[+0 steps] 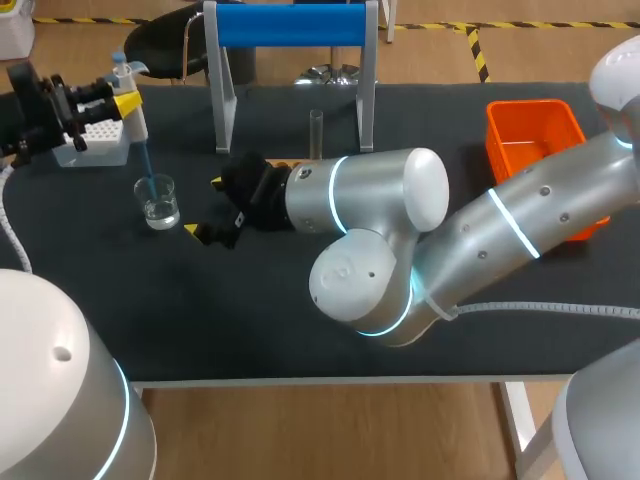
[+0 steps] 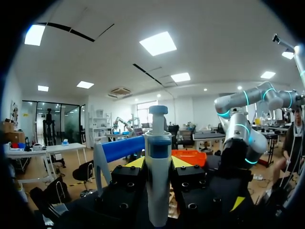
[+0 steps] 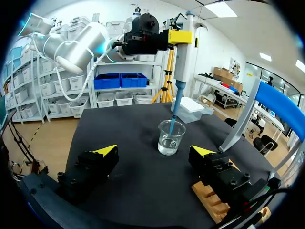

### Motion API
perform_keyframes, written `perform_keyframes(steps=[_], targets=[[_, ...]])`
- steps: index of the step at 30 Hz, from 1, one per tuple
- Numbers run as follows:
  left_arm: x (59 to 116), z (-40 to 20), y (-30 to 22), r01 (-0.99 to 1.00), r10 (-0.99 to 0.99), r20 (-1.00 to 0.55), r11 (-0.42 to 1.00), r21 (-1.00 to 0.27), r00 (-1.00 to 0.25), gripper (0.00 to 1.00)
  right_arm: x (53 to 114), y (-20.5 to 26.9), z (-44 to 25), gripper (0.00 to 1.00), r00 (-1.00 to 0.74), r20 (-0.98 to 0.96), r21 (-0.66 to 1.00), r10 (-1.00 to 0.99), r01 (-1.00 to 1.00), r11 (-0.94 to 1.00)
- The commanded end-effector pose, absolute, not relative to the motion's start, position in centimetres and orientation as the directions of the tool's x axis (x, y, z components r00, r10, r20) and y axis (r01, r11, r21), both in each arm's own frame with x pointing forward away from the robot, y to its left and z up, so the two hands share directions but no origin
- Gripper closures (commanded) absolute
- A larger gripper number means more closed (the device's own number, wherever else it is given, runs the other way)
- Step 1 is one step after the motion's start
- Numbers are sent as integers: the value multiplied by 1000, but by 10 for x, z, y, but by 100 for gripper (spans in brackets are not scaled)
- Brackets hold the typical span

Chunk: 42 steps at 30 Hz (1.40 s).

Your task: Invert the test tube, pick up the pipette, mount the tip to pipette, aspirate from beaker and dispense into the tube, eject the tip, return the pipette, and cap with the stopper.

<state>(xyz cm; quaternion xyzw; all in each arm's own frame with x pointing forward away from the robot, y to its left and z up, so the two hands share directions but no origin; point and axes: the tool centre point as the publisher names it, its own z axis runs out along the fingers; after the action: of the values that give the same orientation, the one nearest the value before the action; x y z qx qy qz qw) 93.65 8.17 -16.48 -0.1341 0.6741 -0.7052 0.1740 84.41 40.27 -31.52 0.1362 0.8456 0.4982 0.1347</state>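
Note:
My left gripper [image 1: 122, 100] is shut on the white pipette [image 1: 138, 125], holding it upright at the table's far left. The pipette's blue tip [image 1: 147, 165] dips into the clear beaker [image 1: 158, 200], which holds a little liquid. In the left wrist view the pipette [image 2: 158, 162] stands clamped between the fingers [image 2: 136, 163]. My right gripper [image 1: 212, 208] is open just right of the beaker, low over the table, with nothing between its fingers. Ahead of it in the right wrist view are the beaker [image 3: 170, 137], the tip [image 3: 173, 117] and my left gripper [image 3: 183, 37]. The test tube [image 1: 316, 135] stands upright near the blue stand.
A white tip box [image 1: 95, 140] sits at the far left behind the beaker. The blue-topped stand [image 1: 290, 25] is at the back middle, and an orange bin [image 1: 535, 140] at the back right. A wooden block [image 3: 209, 200] lies under my right gripper's finger.

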Motion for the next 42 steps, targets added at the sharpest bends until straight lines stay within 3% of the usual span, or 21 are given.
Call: perform_keyframes(steps=[1, 42], targets=[[941, -169, 83, 66, -417, -47, -31, -997, -908, 100, 844, 404, -316, 0, -926, -93, 879, 367, 97, 467], [946, -190, 84, 36, -394, -13, -50, -998, -919, 100, 844, 404, -316, 0, -926, -93, 879, 367, 97, 467]])
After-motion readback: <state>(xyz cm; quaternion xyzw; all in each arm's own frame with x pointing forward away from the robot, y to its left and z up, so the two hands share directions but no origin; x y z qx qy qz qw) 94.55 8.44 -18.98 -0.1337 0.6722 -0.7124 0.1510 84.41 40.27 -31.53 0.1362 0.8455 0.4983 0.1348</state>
